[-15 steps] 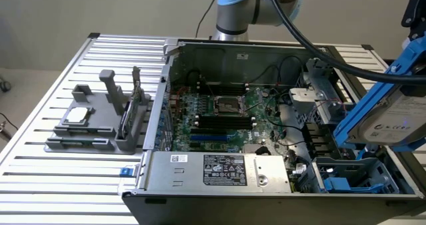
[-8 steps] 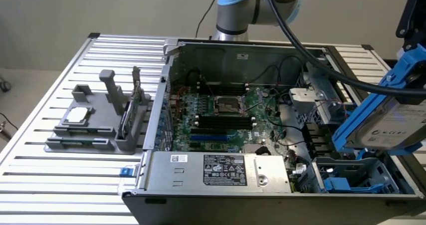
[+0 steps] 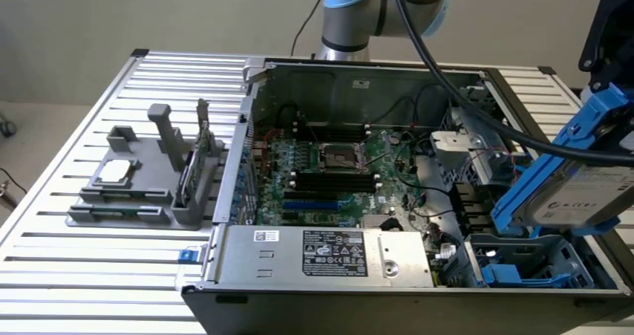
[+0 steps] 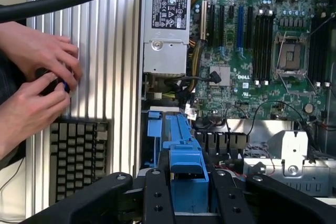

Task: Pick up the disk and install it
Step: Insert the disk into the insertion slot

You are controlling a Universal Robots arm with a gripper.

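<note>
As the end effector (image 4: 189,184) grips the disk (image 3: 584,194), a cable (image 3: 476,105) crosses its frame.

Blue plastic-framed metal disk (image 3: 580,195), ribbed metal table (image 3: 99,264)

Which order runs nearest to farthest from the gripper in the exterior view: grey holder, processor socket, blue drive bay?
From the gripper, which holds the disk:
1. blue drive bay, below it in the case corner.
2. processor socket, mid-motherboard.
3. grey holder, on the table, exterior view's left.
</note>
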